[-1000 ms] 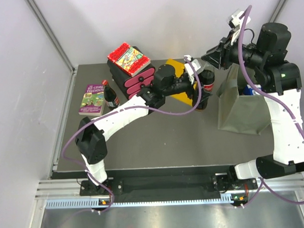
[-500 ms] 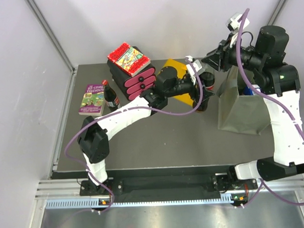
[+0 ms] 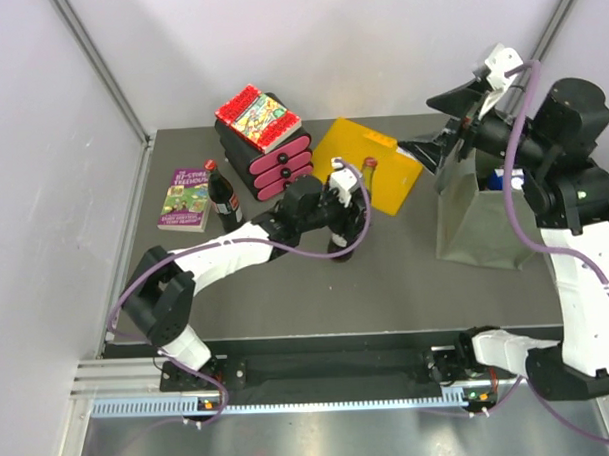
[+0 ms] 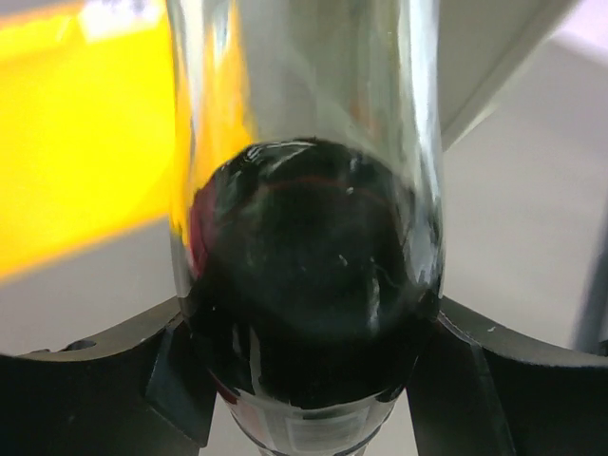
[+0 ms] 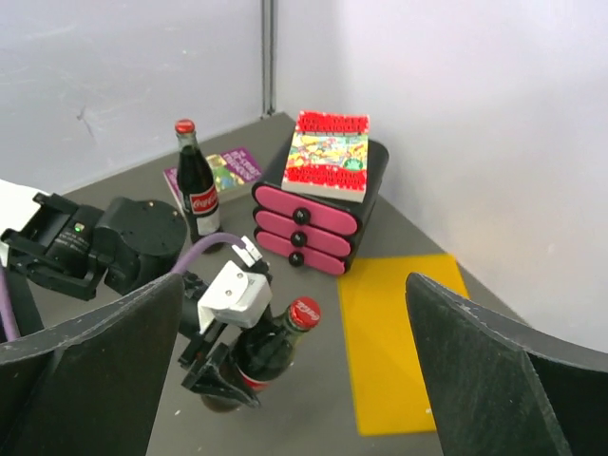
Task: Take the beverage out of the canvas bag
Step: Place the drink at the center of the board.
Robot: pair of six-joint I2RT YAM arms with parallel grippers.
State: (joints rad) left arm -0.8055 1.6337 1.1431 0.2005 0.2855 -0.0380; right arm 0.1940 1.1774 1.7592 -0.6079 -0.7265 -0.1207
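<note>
The left gripper [image 4: 304, 380] is clamped on the dark lower body of the beverage bottle [image 5: 271, 353], one finger on each side, and the red-capped neck tilts away from it. Just beyond it lies the yellow folder [image 3: 367, 166]. The canvas bag [image 3: 484, 222] stands well off to its right, apart from the bottle. Above the bag's rim hangs the right gripper [image 5: 294, 285], its jaws spread wide and holding nothing.
</note>
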